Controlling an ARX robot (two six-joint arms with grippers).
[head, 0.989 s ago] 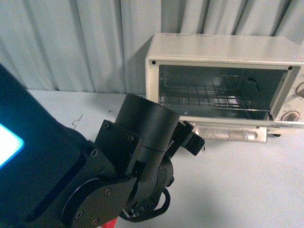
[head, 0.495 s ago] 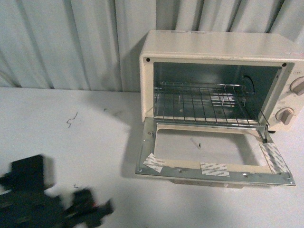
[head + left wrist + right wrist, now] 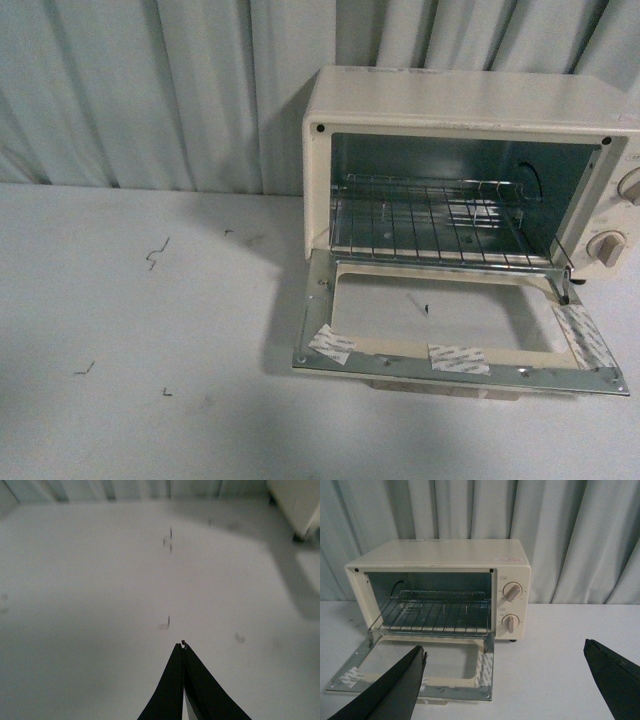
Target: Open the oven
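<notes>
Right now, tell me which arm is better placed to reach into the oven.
Right, probably. Its gripper is open and faces the oven, whose door lies flat. The left gripper is shut and faces bare table, the oven only at its view's edge.

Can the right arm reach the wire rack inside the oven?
Probably yes. The door lies folded down flat, the rack sits uncovered in the oven, and the right tool is open, facing the opening with nothing between.
</notes>
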